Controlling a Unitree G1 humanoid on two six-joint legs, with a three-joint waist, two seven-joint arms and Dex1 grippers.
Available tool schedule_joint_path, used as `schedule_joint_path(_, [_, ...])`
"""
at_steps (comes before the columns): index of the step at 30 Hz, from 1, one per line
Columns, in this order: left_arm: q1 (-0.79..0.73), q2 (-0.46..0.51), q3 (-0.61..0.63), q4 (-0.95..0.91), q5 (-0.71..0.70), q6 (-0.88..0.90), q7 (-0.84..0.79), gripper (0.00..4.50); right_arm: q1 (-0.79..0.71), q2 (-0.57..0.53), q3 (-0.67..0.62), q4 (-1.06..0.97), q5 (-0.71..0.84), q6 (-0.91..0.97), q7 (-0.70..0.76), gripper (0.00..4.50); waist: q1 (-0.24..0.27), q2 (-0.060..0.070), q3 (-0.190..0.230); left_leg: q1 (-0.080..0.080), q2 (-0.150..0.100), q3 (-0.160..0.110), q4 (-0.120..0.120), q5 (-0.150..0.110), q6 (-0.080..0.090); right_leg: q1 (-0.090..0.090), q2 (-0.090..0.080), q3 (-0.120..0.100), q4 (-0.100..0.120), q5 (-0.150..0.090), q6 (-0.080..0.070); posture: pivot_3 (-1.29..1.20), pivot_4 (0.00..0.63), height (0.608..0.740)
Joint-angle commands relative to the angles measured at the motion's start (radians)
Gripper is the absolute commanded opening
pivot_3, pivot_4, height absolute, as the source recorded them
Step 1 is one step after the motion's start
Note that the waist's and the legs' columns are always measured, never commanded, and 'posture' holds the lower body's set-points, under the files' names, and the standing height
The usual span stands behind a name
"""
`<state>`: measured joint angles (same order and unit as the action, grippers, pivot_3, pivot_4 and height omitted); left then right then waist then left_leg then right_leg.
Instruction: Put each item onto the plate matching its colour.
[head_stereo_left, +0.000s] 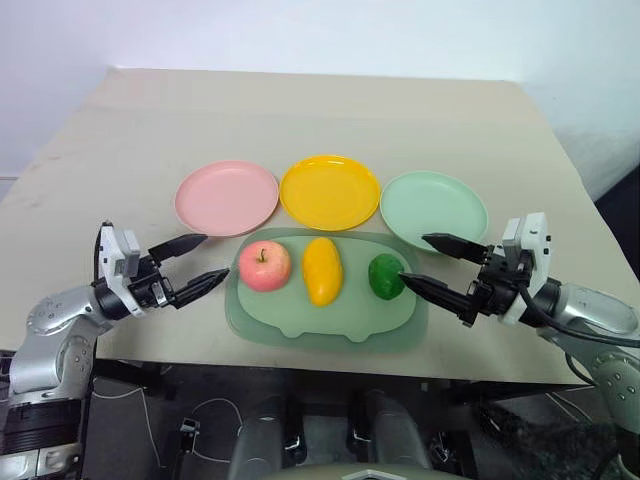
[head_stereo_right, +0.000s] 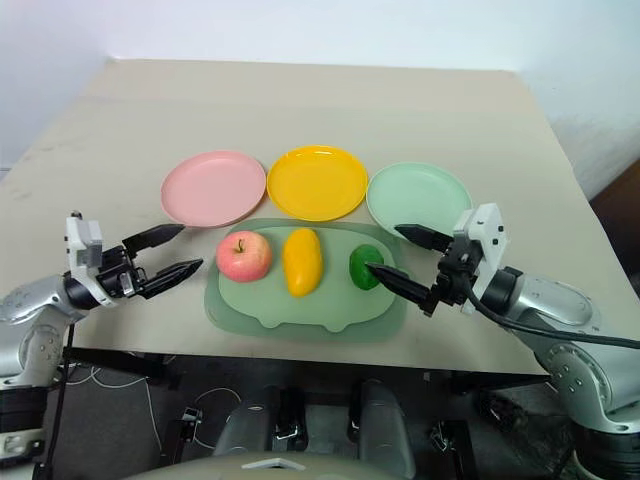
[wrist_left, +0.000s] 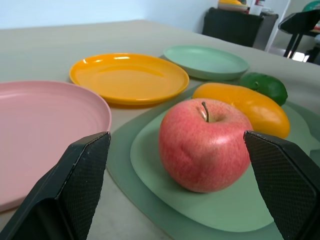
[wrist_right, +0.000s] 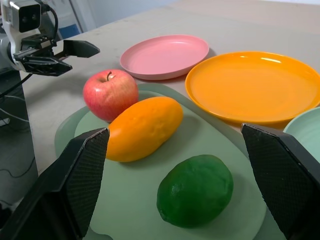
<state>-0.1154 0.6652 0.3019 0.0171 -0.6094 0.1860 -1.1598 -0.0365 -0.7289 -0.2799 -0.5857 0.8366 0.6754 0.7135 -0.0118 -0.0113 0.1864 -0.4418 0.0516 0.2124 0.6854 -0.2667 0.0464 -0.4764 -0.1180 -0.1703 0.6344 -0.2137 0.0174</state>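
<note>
A: Start with the left gripper (head_stereo_left: 190, 264). What is it doing?

B: Its two black fingers are spread wide with nothing between them. It hangs level at the tray's nine o'clock side, tips aimed at the apple (head_stereo_left: 264, 265), close to it but not touching.

A: And the right gripper (head_stereo_left: 430, 262)?

B: Also wide open and empty. It sits at the three o'clock side of the tray (head_stereo_left: 330, 320); its nearer fingertip is just beside the green fruit (head_stereo_left: 385, 276), and whether they touch I cannot tell. The farther finger reaches over the near rim of the mint green plate (head_stereo_left: 434, 208).

A: Where do the fruits lie?

B: All three rest in a row on the translucent green tray: apple toward nine o'clock, stem up, the yellow mango (head_stereo_left: 322, 269) in the middle lying lengthwise, the green fruit toward three o'clock.

A: The plates?

B: At the tray's twelve o'clock side on the table (head_stereo_left: 300, 110): pink plate (head_stereo_left: 226, 197), yellow plate (head_stereo_left: 330, 192), then mint green, all bare.
</note>
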Motion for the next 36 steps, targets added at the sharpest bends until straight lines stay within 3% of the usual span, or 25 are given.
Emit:
schedule_joint_path(1, [-0.010, 0.020, 0.008, -0.004, 0.006, -0.015, -0.013, 4.49, 0.014, -0.004, -0.022, -0.030, 0.008, -0.022, 0.009, 4.50, 0.000, 0.000, 0.000, 0.000, 0.000, 0.000, 0.000, 0.000, 0.000, 0.000, 0.000, 0.000, 0.000, 0.000, 0.000, 0.00, 0.150, 0.696])
schedule_joint_path(16, [-0.033, -0.008, -0.018, -0.017, 0.015, -0.024, 0.000, 4.49, -0.018, 0.027, 0.055, -0.066, 0.075, 0.089, -0.114, 4.50, 0.000, 0.000, 0.000, 0.000, 0.000, 0.000, 0.000, 0.000, 0.000, 0.001, 0.000, 0.000, 0.000, 0.000, 0.000, 0.00, 0.150, 0.696])
schedule_joint_path(25, [-0.065, -0.014, -0.043, -0.002, 0.011, -0.017, -0.006, 4.49, -0.050, 0.010, 0.128, -0.036, -0.042, 0.142, -0.220, 4.50, 0.000, 0.000, 0.000, 0.000, 0.000, 0.000, 0.002, 0.000, 0.000, 0.001, 0.000, 0.000, 0.001, 0.000, 0.000, 0.00, 0.150, 0.696])
schedule_joint_path(36, [-0.055, -0.004, -0.032, -0.005, 0.013, -0.022, -0.004, 4.49, -0.147, 0.099, 0.210, 0.043, -0.096, 0.288, -0.372, 4.50, -0.003, 0.000, 0.000, 0.001, 0.000, 0.000, 0.002, 0.001, -0.001, 0.000, 0.000, 0.000, 0.004, 0.000, 0.000, 0.00, 0.150, 0.696])
